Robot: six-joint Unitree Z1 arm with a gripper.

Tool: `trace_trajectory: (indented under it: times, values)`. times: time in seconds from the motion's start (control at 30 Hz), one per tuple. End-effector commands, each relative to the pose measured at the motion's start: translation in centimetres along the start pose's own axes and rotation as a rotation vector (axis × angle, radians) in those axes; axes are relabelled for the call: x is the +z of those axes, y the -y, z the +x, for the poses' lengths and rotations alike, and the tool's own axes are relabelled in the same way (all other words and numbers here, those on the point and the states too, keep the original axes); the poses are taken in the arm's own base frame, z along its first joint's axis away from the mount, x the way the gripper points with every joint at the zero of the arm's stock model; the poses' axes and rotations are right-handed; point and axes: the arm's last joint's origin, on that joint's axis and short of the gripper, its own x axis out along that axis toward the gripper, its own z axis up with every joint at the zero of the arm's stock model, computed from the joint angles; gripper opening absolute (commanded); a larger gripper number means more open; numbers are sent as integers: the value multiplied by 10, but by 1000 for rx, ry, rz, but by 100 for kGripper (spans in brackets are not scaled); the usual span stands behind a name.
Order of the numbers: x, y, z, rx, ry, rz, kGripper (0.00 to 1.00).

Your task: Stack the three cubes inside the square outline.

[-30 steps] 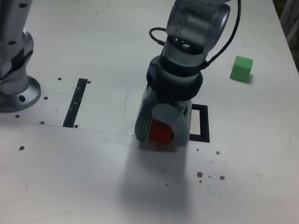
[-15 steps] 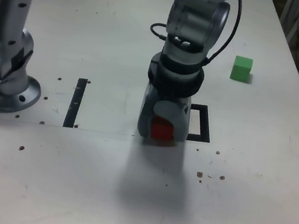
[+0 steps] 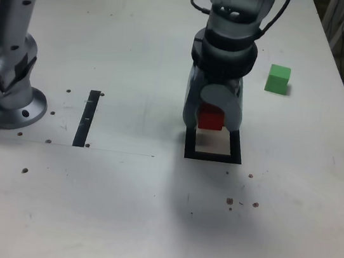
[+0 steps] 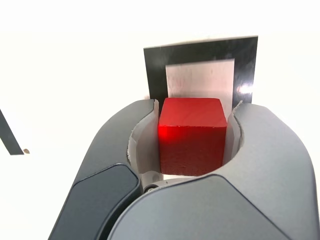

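Gripper has red cube btwn its fingers, hiding far side of sq. outline. Green cube apart from gripper, twd ext. view's R; blk strip well apart, twd ext. view's L.

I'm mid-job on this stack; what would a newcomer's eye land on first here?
The red cube, gripped between the hand's jaws and filling the middle of the wrist view. Next, the black square outline, bold against the white table, its pale centre partly hidden by the hand in the exterior view. Then the bright green cube, alone toward the exterior view's upper right.
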Motion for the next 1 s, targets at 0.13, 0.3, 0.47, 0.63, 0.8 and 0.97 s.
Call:
trace_trajectory:
  times: [0.13,0.3,0.47,0.63,0.8,0.97]
  values:
    - [6,-1,13,-32,-41,11,24]
    - [12,2,23,-43,-61,17,24]
    - [17,3,30,-46,-69,16,25]
    - [20,2,34,-45,-67,17,26]
    - [23,3,38,-52,-74,21,32]
    - [23,2,39,-60,-78,23,63]
